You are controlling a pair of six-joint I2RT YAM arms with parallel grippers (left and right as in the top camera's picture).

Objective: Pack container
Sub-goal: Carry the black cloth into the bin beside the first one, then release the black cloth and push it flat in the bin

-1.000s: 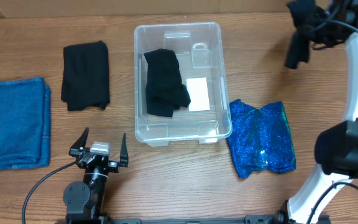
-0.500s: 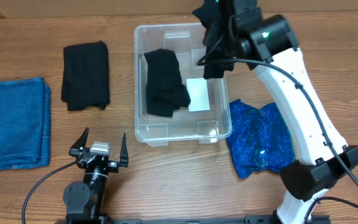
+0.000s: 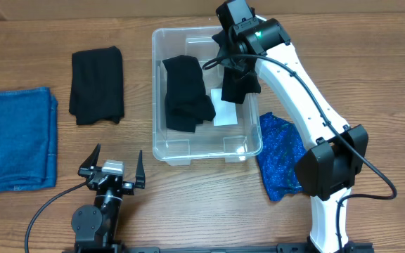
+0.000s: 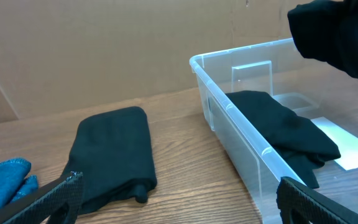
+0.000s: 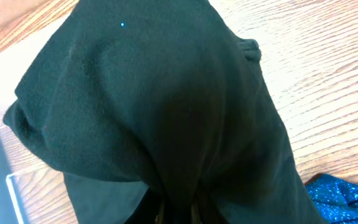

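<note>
The clear container stands in the middle of the table with one black cloth lying in its left half. Over its right half hangs a second black cloth, with my right gripper shut on its top. In the right wrist view this held cloth fills the picture and covers the fingers. Near the front edge, my left gripper rests open with nothing in it. Its view looks past its fingers at the container wall and the cloth inside.
A folded black cloth lies left of the container, and a folded blue denim cloth lies at the far left. A sparkly blue cloth lies to the right of the container, under the right arm.
The right arm has swung in from the far right corner with the black cloth and now holds it over the container's right half. The left arm has not moved.
</note>
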